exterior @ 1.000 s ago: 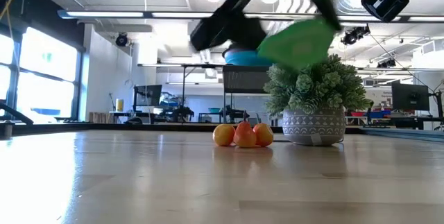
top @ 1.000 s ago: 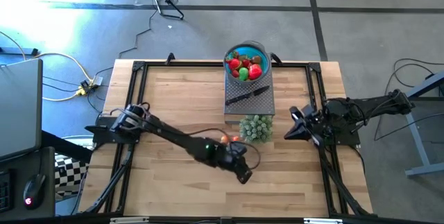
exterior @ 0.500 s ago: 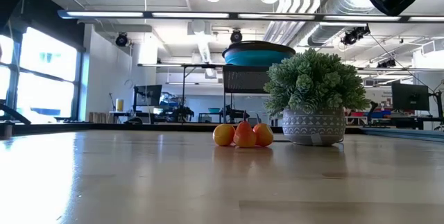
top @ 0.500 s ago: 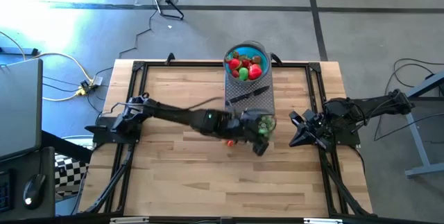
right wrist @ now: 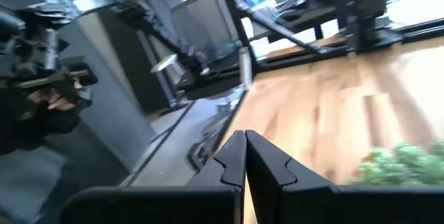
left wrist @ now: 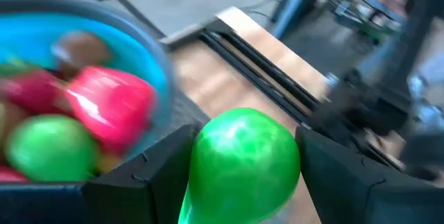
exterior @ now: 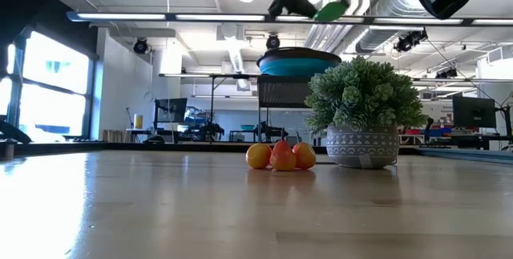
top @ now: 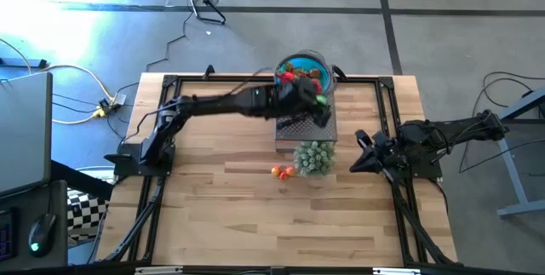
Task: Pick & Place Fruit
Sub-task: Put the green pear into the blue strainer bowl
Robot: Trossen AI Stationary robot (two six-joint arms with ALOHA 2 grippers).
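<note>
Two dark arms flank a wooden counter [top: 213, 215] in the high view. From its base at the left edge, the left arm stretches in a long line toward the upper centre of the frame, its left hand [top: 317, 105] poised at the near rim of a blue bowl [top: 289, 59]. The fingers [left wrist: 152, 175] pinch a round green fruit [left wrist: 244, 158] from both sides; the left wrist view shows it clear of the bowl's rim, with red and green fruit [left wrist: 107, 102] heaped inside the bowl just beyond it. In the low view the green fruit [exterior: 330, 10] hangs near the top centre of the frame, above the bowl.

The bowl sits on a dark mesh stand [top: 298, 126] at the counter's upper centre. Below the stand is a bushy green plant [top: 314, 157] in a patterned pot [exterior: 362, 147]. Three orange fruits [exterior: 280, 155] lie clustered on the counter just left of the pot.

At the right edge of the high view, the right arm lies folded low, its right hand [top: 355, 164] pointing inward toward the plant, the fingers [right wrist: 232, 158] pressed together on nothing.
</note>
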